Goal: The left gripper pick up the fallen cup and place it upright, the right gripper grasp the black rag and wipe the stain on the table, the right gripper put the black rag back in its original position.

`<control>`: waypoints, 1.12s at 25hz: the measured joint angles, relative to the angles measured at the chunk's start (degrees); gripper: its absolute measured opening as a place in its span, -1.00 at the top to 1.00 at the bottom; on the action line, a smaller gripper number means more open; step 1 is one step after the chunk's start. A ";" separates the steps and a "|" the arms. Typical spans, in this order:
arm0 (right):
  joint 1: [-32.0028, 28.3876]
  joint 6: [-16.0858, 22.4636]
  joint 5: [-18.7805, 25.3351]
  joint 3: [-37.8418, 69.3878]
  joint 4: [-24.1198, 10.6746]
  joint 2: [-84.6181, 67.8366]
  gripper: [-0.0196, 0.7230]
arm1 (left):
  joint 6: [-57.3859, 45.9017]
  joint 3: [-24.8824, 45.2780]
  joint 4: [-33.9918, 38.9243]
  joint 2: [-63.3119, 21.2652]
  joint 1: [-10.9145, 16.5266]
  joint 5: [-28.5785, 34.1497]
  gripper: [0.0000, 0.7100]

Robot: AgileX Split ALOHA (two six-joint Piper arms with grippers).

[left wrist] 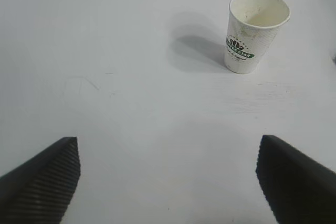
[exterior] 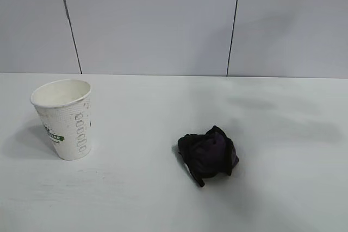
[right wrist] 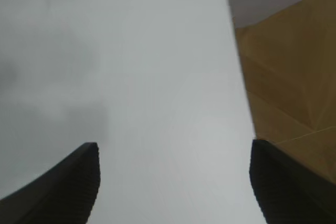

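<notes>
My left gripper (left wrist: 168,182) hangs over bare table (left wrist: 131,51), jaws spread wide and holding nothing; the cup (exterior: 64,118) stands upright at the table's left, apart from both grippers; the black rag (exterior: 208,154) lies bunched near centre, well right of the cup; my right gripper (right wrist: 173,187) hovers by the table's edge, jaws wide, empty.

The white embossed paper cup (left wrist: 256,31) carries a round green-and-white logo. Its lettering is too small to read.
</notes>
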 joint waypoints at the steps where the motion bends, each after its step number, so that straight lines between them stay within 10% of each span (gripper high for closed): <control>1: -0.79 -0.08 0.27 0.00 0.05 -3.13 -0.52 | 0.00 0.00 0.00 0.00 0.00 0.00 -0.84; 15: 4.50 -6.66 2.68 2.77 8.19 -52.90 -0.53 | 0.00 0.00 0.00 0.00 0.00 0.00 -0.84; 28: 4.50 -6.85 10.40 35.47 12.69 -78.58 -0.53 | 0.00 0.00 0.00 0.00 0.00 0.00 -0.84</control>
